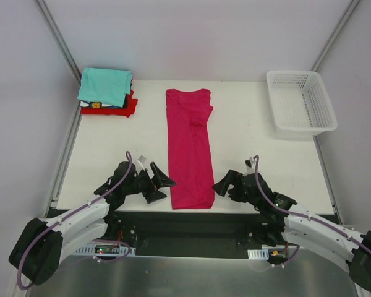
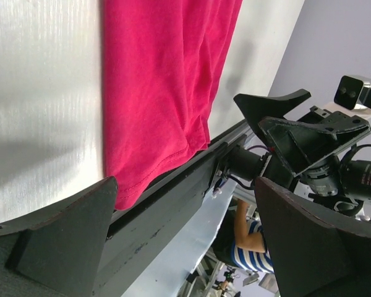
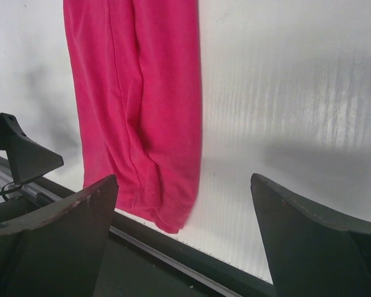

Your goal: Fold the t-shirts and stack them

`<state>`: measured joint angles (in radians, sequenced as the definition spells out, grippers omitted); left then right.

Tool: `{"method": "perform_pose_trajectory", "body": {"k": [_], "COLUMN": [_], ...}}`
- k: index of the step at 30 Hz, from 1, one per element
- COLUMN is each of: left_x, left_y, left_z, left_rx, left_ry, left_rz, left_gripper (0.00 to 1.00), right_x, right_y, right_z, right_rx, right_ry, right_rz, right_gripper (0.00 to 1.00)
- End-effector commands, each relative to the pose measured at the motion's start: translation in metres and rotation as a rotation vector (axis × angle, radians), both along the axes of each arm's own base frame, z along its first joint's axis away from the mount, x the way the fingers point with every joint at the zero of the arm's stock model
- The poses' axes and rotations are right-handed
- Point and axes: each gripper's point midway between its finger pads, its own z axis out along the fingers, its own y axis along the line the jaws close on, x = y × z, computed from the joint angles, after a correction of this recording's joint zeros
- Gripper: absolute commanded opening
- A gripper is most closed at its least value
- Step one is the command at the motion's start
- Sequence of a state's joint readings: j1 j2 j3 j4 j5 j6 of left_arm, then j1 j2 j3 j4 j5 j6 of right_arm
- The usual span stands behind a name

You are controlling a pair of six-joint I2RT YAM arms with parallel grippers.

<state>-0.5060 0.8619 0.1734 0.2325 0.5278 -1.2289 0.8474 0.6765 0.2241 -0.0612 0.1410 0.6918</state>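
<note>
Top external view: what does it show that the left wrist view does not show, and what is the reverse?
Only the top external view: the folded stack with the teal t-shirt on top at the far left corner, the white basket at the far right, and the full length of the pink t-shirt. Only the left wrist view: the pink hem reaching the table's near edge, close up, and blue-and-white striped cloth beyond the table. Both: the pink t-shirt, the white table and the open right gripper.

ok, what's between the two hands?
The magenta t-shirt's near end lies between the left hand and right hand; the top view shows it.
</note>
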Motion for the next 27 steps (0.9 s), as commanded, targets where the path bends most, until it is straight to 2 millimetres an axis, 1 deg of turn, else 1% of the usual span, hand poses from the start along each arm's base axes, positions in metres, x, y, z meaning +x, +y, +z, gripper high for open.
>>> {"method": "perform_pose_trajectory", "body": {"k": [1, 2, 3, 5, 7, 9, 11, 16, 17, 19, 23, 27], "left_x": [0.000, -0.005, -0.005, -0.007, -0.008, -0.010, -0.011, -0.017, -0.018, -0.019, -0.023, -0.025], "left_y": [-0.002, -0.003, -0.003, -0.005, -0.006, -0.007, -0.008, -0.008, -0.007, -0.007, -0.007, -0.007], "left_z": [-0.001, -0.005, -0.005, -0.005, -0.004, -0.006, -0.006, -0.013, -0.017, -0.018, -0.023, -0.026], "left_rx": [-0.015, -0.010, -0.006, -0.010, -0.010, -0.007, -0.005, 0.001, 0.007, 0.008, 0.014, 0.023], "left_ry": [-0.007, 0.002, 0.000, 0.001, 0.003, 0.006, 0.011, 0.030, 0.037, 0.042, 0.064, 0.072], "left_rz": [0.036, 0.028, 0.030, 0.025, 0.029, 0.022, 0.024, 0.031, 0.037, 0.041, 0.039, 0.038], "left_gripper": [0.93, 0.93, 0.93, 0.93, 0.93, 0.93, 0.92, 0.92, 0.92, 0.92, 0.92, 0.92], "right_x": [-0.005, -0.009, -0.011, -0.013, -0.019, -0.020, -0.023, -0.025, -0.026, -0.028, -0.030, -0.030], "right_y": [0.014, 0.017, 0.018, 0.026, 0.030, 0.033, 0.034, 0.033, 0.032, 0.028, 0.026, 0.027], "right_z": [0.013, 0.011, 0.010, 0.016, 0.014, 0.016, 0.014, 0.015, 0.013, 0.006, -0.001, -0.004], "right_rx": [0.105, 0.102, 0.105, 0.133, 0.138, 0.140, 0.138, 0.149, 0.148, 0.139, 0.134, 0.126], "right_ry": [-0.004, -0.005, 0.003, -0.012, 0.000, -0.003, 0.002, 0.004, 0.003, 0.013, 0.033, 0.040], "right_rz": [0.000, 0.014, 0.012, 0.024, 0.036, 0.034, 0.032, 0.020, 0.018, 0.011, 0.000, -0.002], "right_gripper": [0.92, 0.92, 0.92, 0.91, 0.90, 0.90, 0.90, 0.90, 0.90, 0.90, 0.90, 0.89]}}
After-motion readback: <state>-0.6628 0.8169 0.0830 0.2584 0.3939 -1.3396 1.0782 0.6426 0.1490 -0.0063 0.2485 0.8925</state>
